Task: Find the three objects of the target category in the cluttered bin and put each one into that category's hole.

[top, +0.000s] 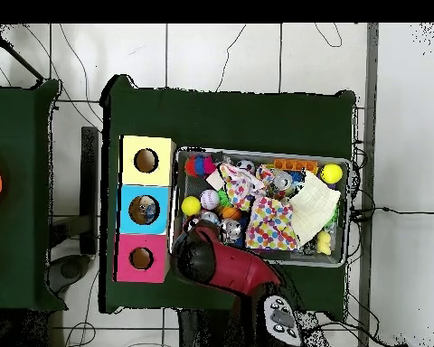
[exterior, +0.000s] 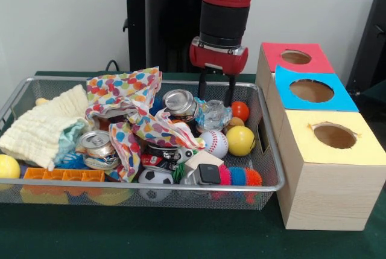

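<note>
The silver wire mesh bin [exterior: 120, 189] is full of clutter: balls, cans and cloths. My gripper [exterior: 217, 93] hangs at the bin's far right part with its black fingers [exterior: 203, 87] apart, and it holds nothing. Just below it lie a crumpled clear plastic piece [exterior: 212, 114] and a silver can [exterior: 179, 102]. An orange ball [exterior: 240, 110], a yellow ball [exterior: 240, 140] and a baseball [exterior: 214, 143] lie close by. Three wooden boxes stand beside the bin, each with a hole: red [exterior: 295, 58], blue [exterior: 312, 90] and yellow [exterior: 335, 135]. In the overhead view the arm [top: 216, 260] hides the gripper.
A polka-dot cloth [exterior: 129, 108] and a cream cloth [exterior: 42, 126] cover the bin's middle and left. A second can [exterior: 96, 143], a soccer ball [exterior: 155, 177], spiky balls [exterior: 238, 176] and an orange tray [exterior: 63, 174] lie near the front. Something small shows inside the blue box's hole [top: 146, 209].
</note>
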`<state>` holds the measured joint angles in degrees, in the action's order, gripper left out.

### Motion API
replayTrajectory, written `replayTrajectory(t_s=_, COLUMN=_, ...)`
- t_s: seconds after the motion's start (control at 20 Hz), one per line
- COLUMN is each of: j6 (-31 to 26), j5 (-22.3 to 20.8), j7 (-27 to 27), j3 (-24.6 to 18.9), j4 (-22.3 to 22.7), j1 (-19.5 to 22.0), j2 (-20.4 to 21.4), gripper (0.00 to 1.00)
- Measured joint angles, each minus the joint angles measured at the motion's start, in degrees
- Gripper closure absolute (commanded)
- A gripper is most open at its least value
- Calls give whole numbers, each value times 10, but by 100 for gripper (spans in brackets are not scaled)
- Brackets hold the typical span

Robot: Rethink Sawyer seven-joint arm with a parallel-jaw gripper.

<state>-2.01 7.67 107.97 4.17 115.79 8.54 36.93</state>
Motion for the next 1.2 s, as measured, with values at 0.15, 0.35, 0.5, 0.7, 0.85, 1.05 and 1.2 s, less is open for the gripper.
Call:
replayTrajectory(t_s=0.15, j6=0, j5=10, j7=0, j3=0, j4=0, j1=-3, j2=9, gripper=0)
replayTrajectory(t_s=0.35, j6=0, j5=21, j7=0, j3=0, j4=0, j1=-5, j2=10, gripper=0)
replayTrajectory(t_s=0.5, j6=0, j5=27, j7=0, j3=0, j4=0, j1=-8, j2=8, gripper=0)
replayTrajectory(t_s=0.7, j6=0, j5=32, j7=0, j3=-1, j4=0, j1=-14, j2=-2, gripper=0)
replayTrajectory(t_s=0.85, j6=0, j5=36, j7=0, j3=-5, j4=0, j1=-17, j2=-11, gripper=0)
replayTrajectory(t_s=1.05, j6=0, j5=38, j7=0, j3=-11, j4=0, j1=-22, j2=-22, gripper=0)
replayTrajectory(t_s=1.2, j6=0, j5=41, j7=0, j3=-12, j4=0, j1=-28, j2=-28, gripper=0)
